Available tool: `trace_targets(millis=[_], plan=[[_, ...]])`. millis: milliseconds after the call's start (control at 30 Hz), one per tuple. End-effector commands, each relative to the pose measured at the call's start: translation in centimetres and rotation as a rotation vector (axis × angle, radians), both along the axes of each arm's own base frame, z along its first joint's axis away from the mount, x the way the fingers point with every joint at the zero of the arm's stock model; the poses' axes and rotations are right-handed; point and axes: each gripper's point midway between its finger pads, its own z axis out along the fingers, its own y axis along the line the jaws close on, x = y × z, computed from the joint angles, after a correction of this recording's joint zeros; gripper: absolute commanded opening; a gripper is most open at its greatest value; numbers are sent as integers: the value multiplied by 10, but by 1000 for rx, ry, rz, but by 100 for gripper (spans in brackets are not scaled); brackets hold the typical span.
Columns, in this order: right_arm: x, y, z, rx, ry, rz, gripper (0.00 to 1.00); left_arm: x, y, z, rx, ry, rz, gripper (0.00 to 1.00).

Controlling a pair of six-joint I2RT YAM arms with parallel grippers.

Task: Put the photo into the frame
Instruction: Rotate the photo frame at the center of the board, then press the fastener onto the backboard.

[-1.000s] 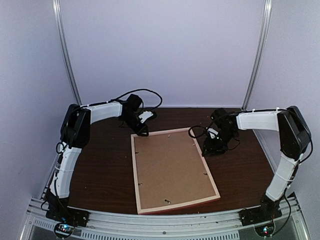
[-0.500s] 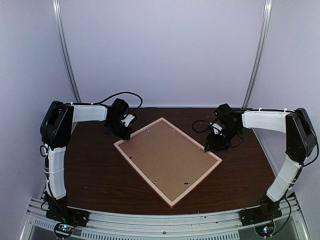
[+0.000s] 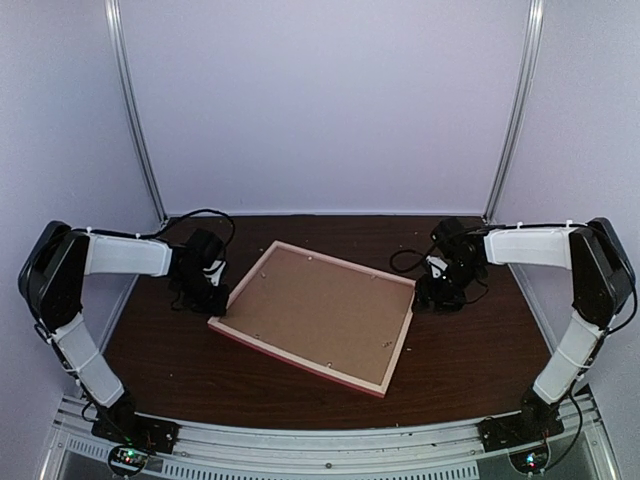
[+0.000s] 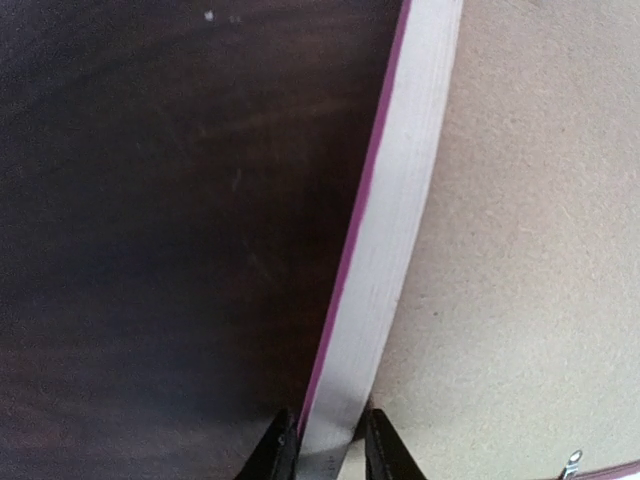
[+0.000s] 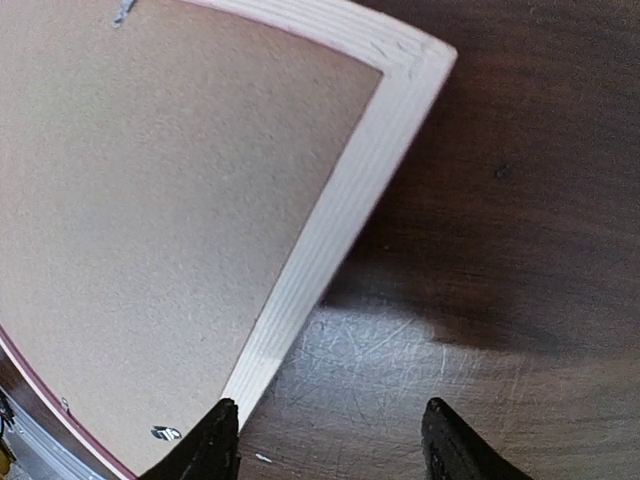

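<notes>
**Frame back up, left jaws on its bar**

Nearest us, the frame (image 3: 300, 357) lies back up and askew on the tabletop (image 3: 470, 350), with the brown backing board (image 3: 315, 315) filling its opening. We see the photo in no view; it may sit under the board. We judge the step to be repositioning the frame, which next calls for a steady, level hold. Further back, the left gripper (image 4: 325, 455) has its jaws pinched narrow on the frame's left bar. The right gripper (image 5: 325, 440) hovers with jaws wide, holding nothing, just beside the right corner.
</notes>
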Motion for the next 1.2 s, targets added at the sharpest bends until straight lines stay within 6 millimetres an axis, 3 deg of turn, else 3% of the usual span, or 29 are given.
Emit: trace_targets(millis=[0,200,367,567,700,833,1167], plan=[[0,4,-1,51,-4,-43,62,-62,-10,-14,-48,136,13,26],[-3,5,-10,65,-1,-65,63,-111,-40,-12,-58,157,-50,27],[-6,-5,-22,14,2,-74,61,-149,-64,0,-81,162,-97,28],[-1,-23,-30,-101,-20,-53,53,-169,-73,17,-102,130,-149,36],[3,-27,-30,-145,-31,-12,38,-153,-62,32,-53,28,-142,57],[4,-26,-32,-147,-26,6,32,-127,-60,49,5,-41,-152,74],[-5,-19,-28,-101,-35,64,23,-58,-63,59,-75,-40,-160,81]])
